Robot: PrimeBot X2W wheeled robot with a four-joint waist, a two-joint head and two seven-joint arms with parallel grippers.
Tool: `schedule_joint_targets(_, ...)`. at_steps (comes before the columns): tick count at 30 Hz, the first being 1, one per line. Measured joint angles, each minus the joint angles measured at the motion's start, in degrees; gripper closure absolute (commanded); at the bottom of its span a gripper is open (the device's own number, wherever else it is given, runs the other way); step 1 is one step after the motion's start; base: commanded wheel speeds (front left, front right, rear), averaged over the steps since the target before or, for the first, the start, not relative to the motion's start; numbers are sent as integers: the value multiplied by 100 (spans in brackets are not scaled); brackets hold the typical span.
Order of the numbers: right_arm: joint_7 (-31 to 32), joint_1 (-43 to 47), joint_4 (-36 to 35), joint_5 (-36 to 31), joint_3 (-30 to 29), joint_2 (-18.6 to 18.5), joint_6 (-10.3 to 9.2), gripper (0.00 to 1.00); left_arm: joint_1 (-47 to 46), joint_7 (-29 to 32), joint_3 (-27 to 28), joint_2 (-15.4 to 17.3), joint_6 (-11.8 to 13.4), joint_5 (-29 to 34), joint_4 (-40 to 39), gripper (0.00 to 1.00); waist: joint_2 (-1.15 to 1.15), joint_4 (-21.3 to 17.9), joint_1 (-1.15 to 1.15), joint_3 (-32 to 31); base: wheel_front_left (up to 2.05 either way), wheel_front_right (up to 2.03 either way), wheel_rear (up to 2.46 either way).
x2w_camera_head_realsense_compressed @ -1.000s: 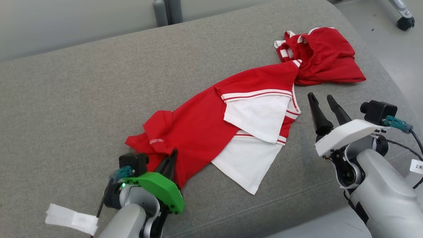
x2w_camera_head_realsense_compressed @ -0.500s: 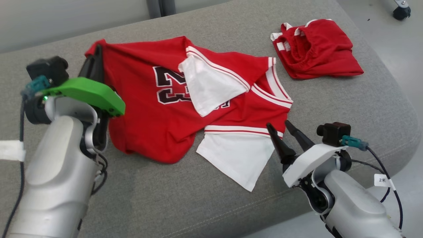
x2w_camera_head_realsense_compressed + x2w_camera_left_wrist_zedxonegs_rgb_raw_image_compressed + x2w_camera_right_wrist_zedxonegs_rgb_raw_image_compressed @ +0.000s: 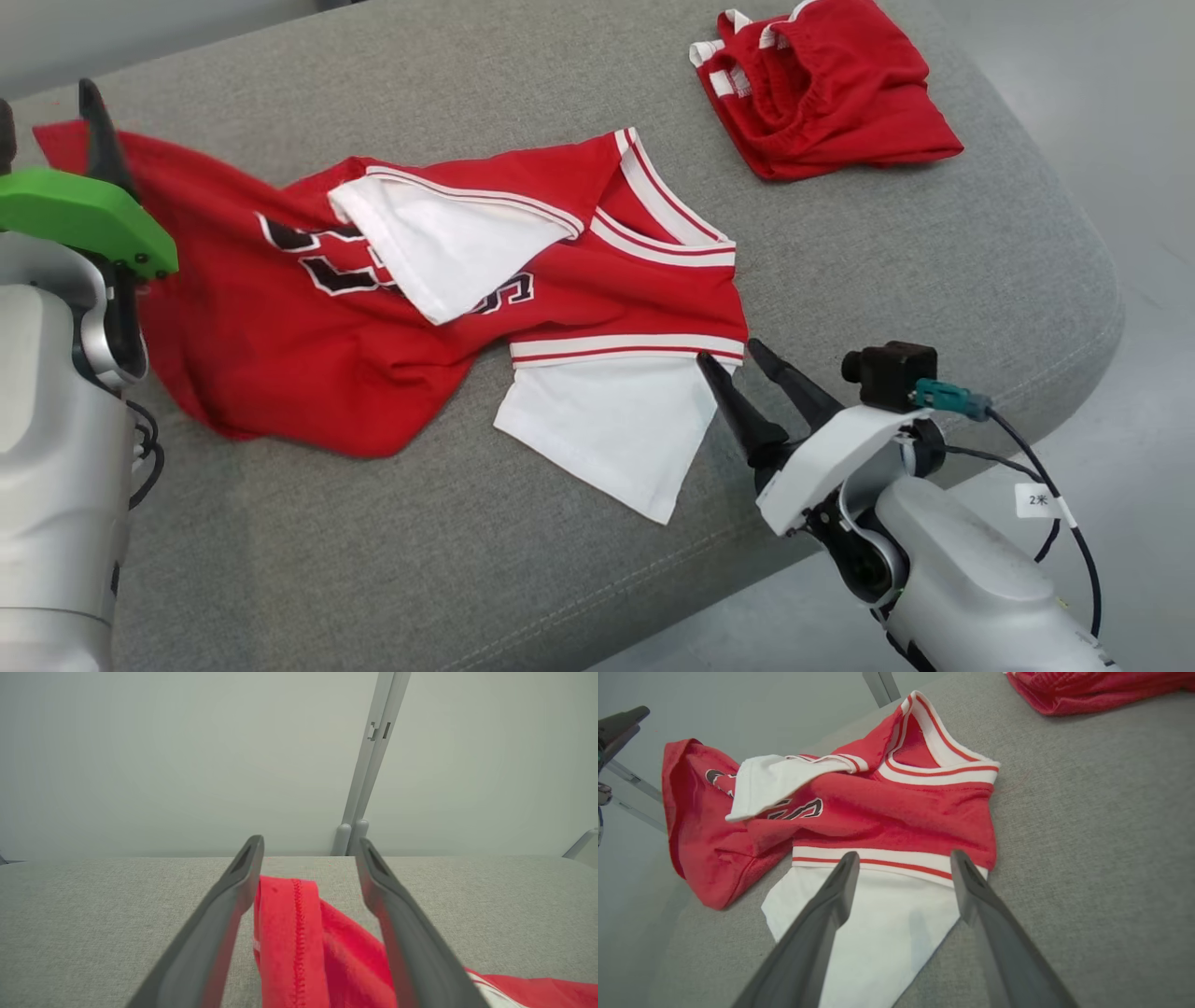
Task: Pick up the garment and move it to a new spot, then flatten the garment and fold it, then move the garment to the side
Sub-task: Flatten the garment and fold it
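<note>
The garment is a red jersey (image 3: 280,345) with white sleeves and black numerals, lying stretched across the grey cushion (image 3: 934,261). My left gripper (image 3: 91,103) is at its far-left corner. In the left wrist view its fingers (image 3: 309,843) stand apart with the red hem (image 3: 289,933) rising between them, close against the left finger. My right gripper (image 3: 730,353) is open, with its tips just over the striped band where the lower white sleeve (image 3: 607,429) begins. The right wrist view shows those fingers (image 3: 904,855) astride that band on the jersey (image 3: 896,812).
Crumpled red shorts (image 3: 822,93) lie at the cushion's far right corner, also at the top of the right wrist view (image 3: 1101,690). The cushion's rounded edge drops to the floor (image 3: 1148,140) on the right and at the front. A grey post (image 3: 373,756) stands behind it.
The head camera shifted. My left gripper carried the jersey's corner up and far to the left, spreading it, and its fingers now stand apart. My right gripper closed in on the lower sleeve.
</note>
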Motion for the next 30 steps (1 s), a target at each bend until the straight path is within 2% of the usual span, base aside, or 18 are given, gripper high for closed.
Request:
schedule_joint_targets(5, -27, 7, 2, 7, -85, -164, 0, 0, -157, -348, 31, -330, 0, -13, 80, 0, 0, 38, 0, 133, 0, 0, 0)
schedule_joint_targets(10, -35, 74, -8, 7, -13, -192, 4, 0, -187, -509, 34, -358, -8, -22, -92, 0, 0, 249, 0, 132, 0, 0, 0)
schedule_joint_targets(15, -54, 371, -2, 16, -5, -298, 19, 0, -69, -543, 10, -433, -242, -115, -349, 0, 0, 507, 0, 100, 0, 0, 0)
schedule_joint_targets(20, -63, 620, -5, 66, -54, -370, 19, 0, 539, -559, 198, -594, -360, -268, -638, 0, 0, 770, 0, 55, 0, 0, 0)
schedule_joint_targets(30, -86, 1199, -331, 118, 126, -489, 51, 0, 1506, -560, 949, -808, -337, -343, -2065, 0, 0, 1113, 0, -43, 0, 0, 0)
